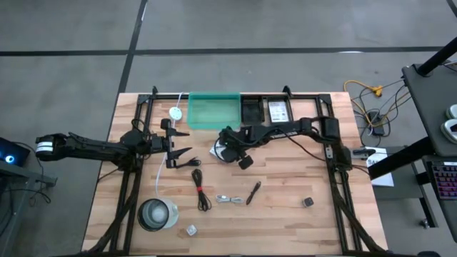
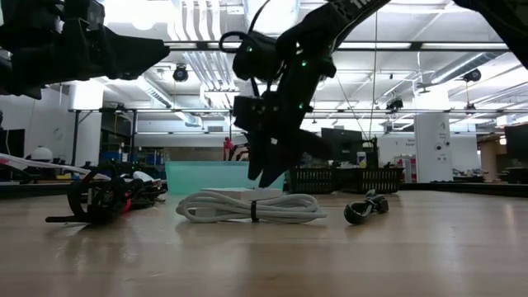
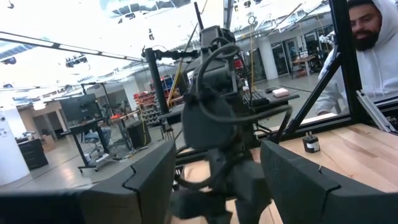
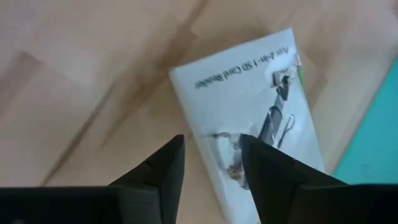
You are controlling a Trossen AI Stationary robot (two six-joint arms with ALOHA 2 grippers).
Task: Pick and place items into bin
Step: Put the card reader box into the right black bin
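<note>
Right claw [image 4: 210, 163] is pointed down over a white printed card [image 4: 249, 118] lying flat on the counter [image 1: 285, 214] just beside the teal bin [image 1: 213, 111]; fingers apart with a gap, straddling the card's near edge, nothing clamped yet. Card lies flat, so my guess is the steep approach is to pinch an edge or corner. In the high view the right claw [image 1: 230, 151] sits mid-counter just below the bin, short carry once it grabs. Left claw [image 1: 178, 146] hovers off to the left, fingers apart and empty, waiting, clear of the right arm. Other items not yet binned: black cables with red tie [image 1: 201, 190], silvery cable [image 1: 229, 199], short bundled black cable [image 1: 253, 193], tiny dark cube [image 1: 308, 203], small clear piece [image 1: 191, 230], all loose on the near half of the counter. Round clear container [image 1: 158, 214] and white cord [image 1: 163, 158] sit at left. Bin looks empty from above.
</note>
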